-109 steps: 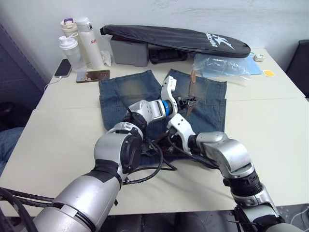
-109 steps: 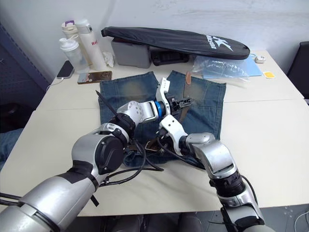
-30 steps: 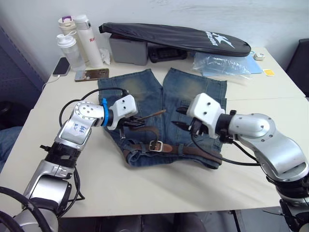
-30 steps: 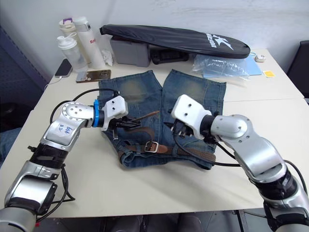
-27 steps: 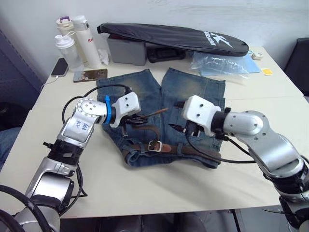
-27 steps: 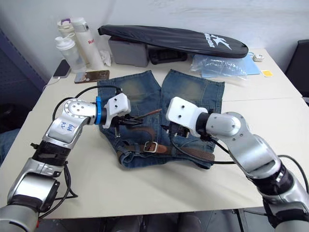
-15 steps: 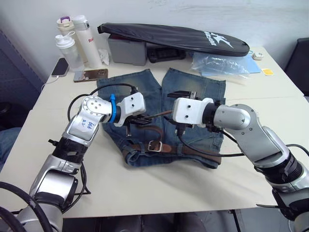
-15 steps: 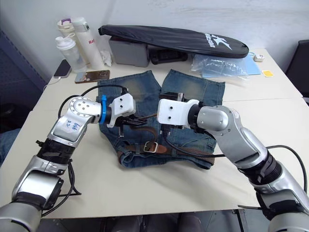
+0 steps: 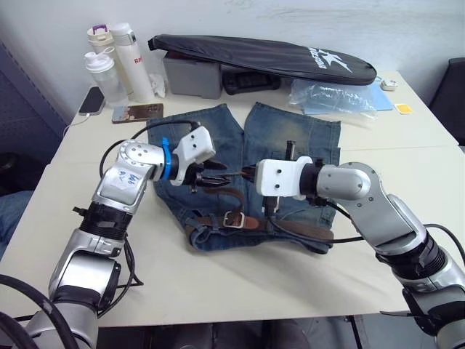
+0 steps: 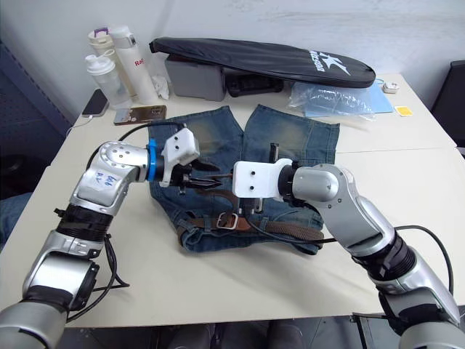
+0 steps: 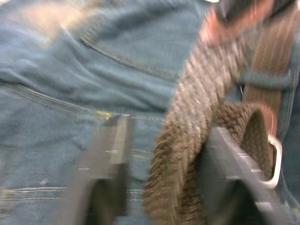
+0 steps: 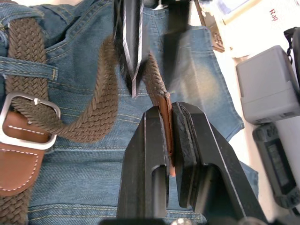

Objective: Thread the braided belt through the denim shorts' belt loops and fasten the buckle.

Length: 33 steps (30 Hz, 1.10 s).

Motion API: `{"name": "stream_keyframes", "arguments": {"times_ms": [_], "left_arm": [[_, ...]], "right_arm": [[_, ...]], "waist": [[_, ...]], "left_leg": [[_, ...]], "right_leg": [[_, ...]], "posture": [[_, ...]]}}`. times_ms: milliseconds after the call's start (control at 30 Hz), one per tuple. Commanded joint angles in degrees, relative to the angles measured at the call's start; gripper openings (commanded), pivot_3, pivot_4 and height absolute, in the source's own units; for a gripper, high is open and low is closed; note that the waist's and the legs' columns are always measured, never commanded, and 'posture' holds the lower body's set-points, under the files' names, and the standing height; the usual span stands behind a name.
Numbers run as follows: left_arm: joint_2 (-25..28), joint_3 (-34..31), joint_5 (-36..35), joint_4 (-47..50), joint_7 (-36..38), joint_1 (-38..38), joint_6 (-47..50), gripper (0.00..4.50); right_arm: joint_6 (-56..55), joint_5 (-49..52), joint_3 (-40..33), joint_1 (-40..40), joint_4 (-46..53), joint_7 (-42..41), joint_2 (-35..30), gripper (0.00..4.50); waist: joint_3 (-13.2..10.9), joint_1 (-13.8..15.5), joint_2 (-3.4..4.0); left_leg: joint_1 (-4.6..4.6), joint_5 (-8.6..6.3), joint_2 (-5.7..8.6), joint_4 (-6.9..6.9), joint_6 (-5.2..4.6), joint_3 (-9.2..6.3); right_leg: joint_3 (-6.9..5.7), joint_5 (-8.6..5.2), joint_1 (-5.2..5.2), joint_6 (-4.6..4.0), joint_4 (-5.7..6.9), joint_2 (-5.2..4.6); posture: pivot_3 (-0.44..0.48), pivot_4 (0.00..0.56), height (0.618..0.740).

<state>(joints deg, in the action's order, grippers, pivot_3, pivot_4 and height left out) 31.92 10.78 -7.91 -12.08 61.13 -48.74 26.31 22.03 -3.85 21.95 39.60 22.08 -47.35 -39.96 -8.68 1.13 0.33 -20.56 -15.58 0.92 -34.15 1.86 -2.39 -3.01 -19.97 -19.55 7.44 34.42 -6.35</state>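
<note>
The denim shorts [image 9: 211, 138] lie flat in the middle of the table, waistband toward me. The braided belt [image 9: 298, 227] runs along the waistband under a belt loop [image 12: 28, 68], and its silver buckle [image 9: 233, 218] rests near the waistband's middle. The belt's free tail curves up off the denim. My right gripper [image 9: 249, 173] is shut on the tail's brown leather tip [image 12: 165, 105]. Just left of it, my left gripper [image 9: 212, 179] is open, with the woven tail [image 11: 183, 154] passing loosely between its fingers [image 11: 110, 154].
A long black zipped bag [image 9: 261, 57] lies over a grey box [image 9: 192, 75] at the back. Bottles [image 9: 105, 73] and two phones [image 9: 136, 113] occupy the back left. A clear plastic bag [image 9: 330, 96] sits at the back right.
My right gripper rose to the belt's raised tail and shut on its tip. My left gripper, which had been holding the tail, opened around it.
</note>
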Motion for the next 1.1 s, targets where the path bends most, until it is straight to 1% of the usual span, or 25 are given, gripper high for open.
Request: {"name": "stream_keyframes", "arguments": {"times_ms": [33, 67, 200, 400, 800, 833, 867, 900, 933, 967, 1033, 1067, 1100], "left_arm": [[1.84, -1.85, 0.94, -1.11, -1.02, -0.26, -3.69, 4.10], [2.03, -1.85, 1.08, -1.46, -1.08, -0.16, -3.73, 4.46], [2.58, -1.38, 1.24, -2.43, -0.24, 0.48, -3.32, 4.46], [0.73, -1.62, 1.28, -3.47, -2.00, -0.27, -3.39, 4.46], [-0.90, -1.29, 2.25, -5.56, -4.30, -1.36, -3.08, 4.46], [-1.13, -1.44, 1.97, -5.64, -4.31, -1.34, -2.71, 4.06], [-1.23, -1.37, 1.98, -5.72, -4.24, -1.32, -2.60, 3.95], [-1.40, -1.18, 2.21, -5.88, -4.30, -1.32, -2.74, 3.62], [-1.72, -1.12, 2.35, -6.09, -4.57, -1.41, -2.72, 3.04], [-2.15, -1.00, 2.60, -6.51, -4.94, -1.70, -2.82, 2.90], [-2.96, -0.97, 2.80, -7.06, -5.62, -2.22, -2.94, 2.20], [-3.35, -0.94, 2.84, -7.23, -5.86, -2.47, -2.98, 1.94], [-3.65, -0.97, 2.83, -7.30, -6.01, -2.61, -2.97, 1.38]], "right_arm": [[-0.26, 1.21, -4.06, -0.45, 1.09, -0.74, -0.37, 0.00], [-0.16, 1.20, -4.35, -0.61, 1.09, -0.97, -0.41, 0.00], [-0.26, 0.73, -5.45, -0.57, 0.70, -1.61, -0.79, 0.00], [0.65, 1.01, -6.33, -0.17, 1.01, -2.21, 0.04, 0.00], [2.91, 0.68, -6.70, 0.13, 2.07, -1.48, 0.44, 0.00], [3.04, 0.66, -6.78, 0.21, 2.11, -1.42, 0.41, 0.00], [3.27, 0.71, -6.88, 0.26, 2.21, -1.40, 0.39, 0.00], [3.57, 0.80, -7.00, 0.34, 2.40, -1.36, 0.43, 0.00], [3.91, 0.94, -7.11, 0.42, 2.64, -1.33, 0.52, 0.00], [4.16, 1.07, -7.14, 0.53, 2.75, -1.31, 0.64, 0.00], [4.58, 1.25, -7.09, 0.63, 2.95, -1.30, 0.86, 0.00], [4.80, 1.31, -7.03, 0.66, 3.03, -1.28, 0.98, 0.00], [4.98, 1.31, -7.01, 0.67, 3.12, -1.29, 1.07, 0.00]], "waist": [[0.00, 0.01, 0.00], [0.00, 0.02, 0.00], [0.00, 0.00, 0.00], [0.00, 0.11, 0.00], [0.00, 0.07, 0.00], [0.00, 0.07, 0.00], [0.00, 0.07, 0.00], [0.00, 0.07, 0.00], [0.00, 0.07, 0.00], [0.00, 0.07, 0.00], [0.00, 0.08, 0.00], [0.00, 0.12, 0.00], [0.00, 0.12, 0.00]], "left_leg": [[0.00, 0.00, 0.00, 0.00, 0.00, 0.00], [0.01, 0.00, 0.00, -0.01, 0.01, 0.00], [0.02, 0.00, 0.00, 0.01, 0.01, 0.01], [0.02, 0.00, 0.00, -0.01, 0.01, 0.01], [0.02, 0.00, 0.01, -0.03, 0.01, 0.02], [0.02, 0.00, 0.01, -0.03, 0.01, 0.02], [0.02, 0.00, 0.01, -0.03, 0.01, 0.02], [0.02, 0.00, 0.01, -0.04, 0.01, 0.02], [0.02, 0.00, 0.02, -0.04, 0.01, 0.02], [0.02, 0.00, 0.02, -0.05, 0.01, 0.02], [0.02, 0.00, 0.02, -0.05, 0.01, 0.03], [0.02, 0.00, 0.02, -0.06, 0.01, 0.02], [0.02, 0.00, 0.02, -0.08, 0.01, 0.02]], "right_leg": [[0.00, 0.00, 0.00, 0.00, 0.00, 0.00], [-0.01, 0.00, 0.01, 0.00, 0.00, 0.00], [-0.01, 0.00, 0.00, 0.00, 0.01, 0.01], [-0.01, 0.00, 0.03, 0.00, 0.02, 0.00], [-0.01, 0.00, 0.01, 0.00, 0.06, 0.00], [-0.01, 0.00, 0.01, 0.00, 0.06, 0.00], [-0.01, 0.00, 0.01, 0.00, 0.06, 0.00], [-0.01, 0.00, 0.01, 0.00, 0.06, 0.00], [-0.01, 0.00, 0.01, 0.00, 0.06, 0.00], [-0.01, 0.00, 0.01, 0.00, 0.06, 0.00], [-0.01, 0.00, 0.02, 0.00, 0.07, 0.00], [-0.01, 0.00, 0.02, 0.00, 0.08, 0.00], [-0.01, 0.00, 0.02, 0.00, 0.08, 0.00]], "posture": [[0.000, 0.150, 0.740], [0.000, 0.150, 0.740], [0.000, 0.150, 0.740], [0.000, 0.150, 0.740], [0.000, 0.150, 0.740], [0.000, 0.150, 0.740], [0.000, 0.150, 0.740], [0.000, 0.150, 0.740], [0.000, 0.150, 0.740], [0.000, 0.150, 0.740], [0.000, 0.150, 0.740], [0.000, 0.150, 0.740], [0.000, 0.150, 0.740]]}}
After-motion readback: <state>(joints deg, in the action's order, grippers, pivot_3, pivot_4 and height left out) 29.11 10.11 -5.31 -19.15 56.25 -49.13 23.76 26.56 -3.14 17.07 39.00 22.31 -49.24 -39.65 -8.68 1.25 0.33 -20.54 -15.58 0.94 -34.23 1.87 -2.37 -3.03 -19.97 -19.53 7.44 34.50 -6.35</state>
